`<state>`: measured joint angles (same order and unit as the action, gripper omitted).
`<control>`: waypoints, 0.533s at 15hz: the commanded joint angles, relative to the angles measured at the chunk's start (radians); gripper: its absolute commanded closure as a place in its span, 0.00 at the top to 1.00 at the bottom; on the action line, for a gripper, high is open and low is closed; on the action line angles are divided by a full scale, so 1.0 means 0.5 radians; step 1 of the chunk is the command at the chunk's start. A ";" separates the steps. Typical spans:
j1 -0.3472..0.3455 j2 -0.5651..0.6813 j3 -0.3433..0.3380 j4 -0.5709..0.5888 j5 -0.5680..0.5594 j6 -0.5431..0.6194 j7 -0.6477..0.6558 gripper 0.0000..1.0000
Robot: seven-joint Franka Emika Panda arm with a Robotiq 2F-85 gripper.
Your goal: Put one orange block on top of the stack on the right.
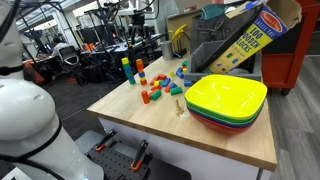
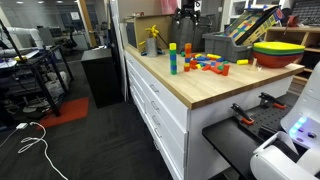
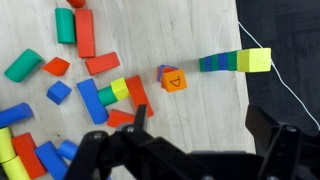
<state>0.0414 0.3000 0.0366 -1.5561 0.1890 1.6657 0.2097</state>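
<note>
Loose blue blocks lie at the right end of the spread of blocks. The tall blue-green-yellow tower stands at the table's edge. Beside it is a short stack topped by an orange lettered block. Loose orange-red blocks lie among the scattered pieces. My gripper hangs high above the blocks, open and empty, its fingers over bare wood just short of the orange-topped stack.
Blue, red, green and yellow loose blocks cover the left of the wrist view. Stacked yellow, green and red bowls sit near the robot's side. A wooden-blocks box leans at the back. The table edge runs close to the tower.
</note>
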 commanded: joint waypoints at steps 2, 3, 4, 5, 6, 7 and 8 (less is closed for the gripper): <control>-0.054 -0.060 -0.031 -0.057 0.000 0.001 -0.161 1.00; -0.066 -0.068 -0.036 -0.074 -0.004 0.002 -0.198 1.00; -0.077 -0.075 -0.039 -0.090 -0.009 0.005 -0.233 1.00; -0.083 -0.083 -0.046 -0.113 -0.032 0.022 -0.257 1.00; -0.090 -0.086 -0.053 -0.131 -0.057 0.036 -0.269 1.00; -0.096 -0.091 -0.065 -0.155 -0.078 0.062 -0.266 1.00; -0.105 -0.104 -0.078 -0.188 -0.086 0.095 -0.265 1.00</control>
<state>-0.0008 0.2960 0.0146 -1.5780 0.1647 1.6697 0.1024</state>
